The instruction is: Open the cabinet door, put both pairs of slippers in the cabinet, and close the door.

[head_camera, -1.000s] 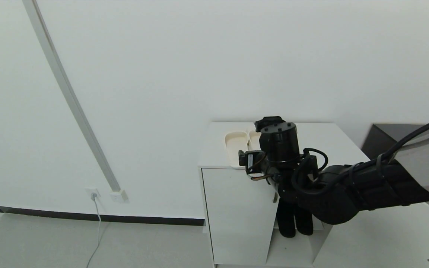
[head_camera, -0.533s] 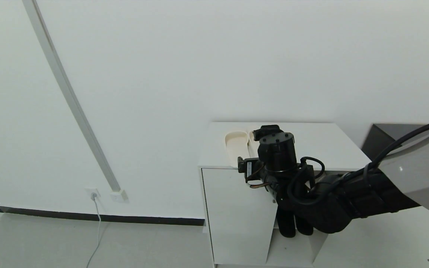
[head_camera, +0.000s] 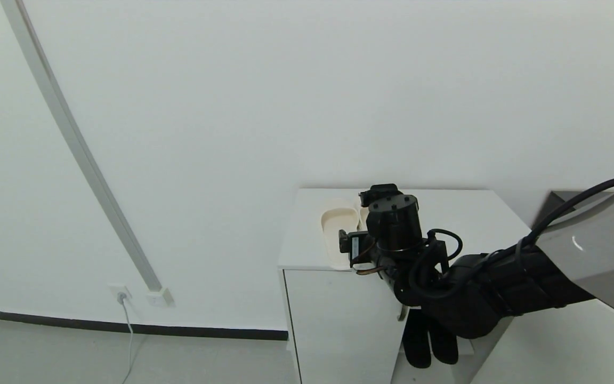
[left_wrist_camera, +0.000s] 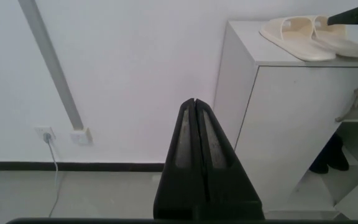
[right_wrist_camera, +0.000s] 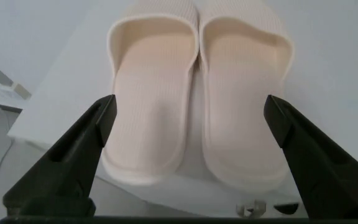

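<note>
A pair of cream slippers (head_camera: 338, 228) lies side by side on top of the white cabinet (head_camera: 461, 213), near its front left corner. My right gripper (right_wrist_camera: 190, 106) is open just above them, one finger on each outer side of the cream pair (right_wrist_camera: 197, 93). A pair of black slippers (head_camera: 429, 344) stands inside the cabinet's open right half, beside the closed left door (head_camera: 339, 325). My left gripper (left_wrist_camera: 194, 109) is shut on nothing, low and off to the cabinet's left, aimed at the wall. From there the cream slippers (left_wrist_camera: 312, 37) and black slippers (left_wrist_camera: 329, 158) both show.
The cabinet's right door (head_camera: 552, 346) is swung open toward me. A dark grey unit (head_camera: 557, 200) stands to the cabinet's right. On the wall to the left run a grey cable duct (head_camera: 72, 144) and a socket with a plugged cable (head_camera: 120, 294). Grey floor lies below.
I have moved toward the cabinet, so the whole scene sits lower and looks slightly larger. My right arm has dropped and closed in on the cream slippers. The slippers have not moved.
</note>
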Robot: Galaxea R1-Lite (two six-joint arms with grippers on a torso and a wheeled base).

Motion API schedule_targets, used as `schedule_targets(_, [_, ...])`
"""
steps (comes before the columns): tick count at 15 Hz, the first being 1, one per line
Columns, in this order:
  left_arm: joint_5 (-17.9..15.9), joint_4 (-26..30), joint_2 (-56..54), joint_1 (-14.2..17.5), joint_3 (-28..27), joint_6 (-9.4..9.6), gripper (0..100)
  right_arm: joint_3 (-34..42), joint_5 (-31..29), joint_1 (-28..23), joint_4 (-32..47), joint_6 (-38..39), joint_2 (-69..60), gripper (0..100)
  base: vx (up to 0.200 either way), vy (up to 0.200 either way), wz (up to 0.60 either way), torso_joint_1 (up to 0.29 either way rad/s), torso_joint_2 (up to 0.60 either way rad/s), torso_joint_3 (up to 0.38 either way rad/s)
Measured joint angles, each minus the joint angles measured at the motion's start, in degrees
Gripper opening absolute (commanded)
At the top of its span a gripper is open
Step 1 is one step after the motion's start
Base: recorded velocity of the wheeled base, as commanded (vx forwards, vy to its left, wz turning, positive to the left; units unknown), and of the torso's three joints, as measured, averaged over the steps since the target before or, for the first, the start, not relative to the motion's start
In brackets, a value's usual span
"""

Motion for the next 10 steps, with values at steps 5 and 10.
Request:
schedule_targets(5, [0.00,-0.02,0.00,0.00,0.00,-0.04,0,0.74,1.54,-0.06,-0.61,0.26,0.90,100,0.080,0.000,0.00,0.001,0.00,0.002])
schedule_targets(10, [0.10,-0.02,0.00,0.00,0.00,-0.12,0,1.01,2.85,-0.28,-0.96,0.34,2.34,100,0.000,0.000,0.00,0.000,0.00,0.000])
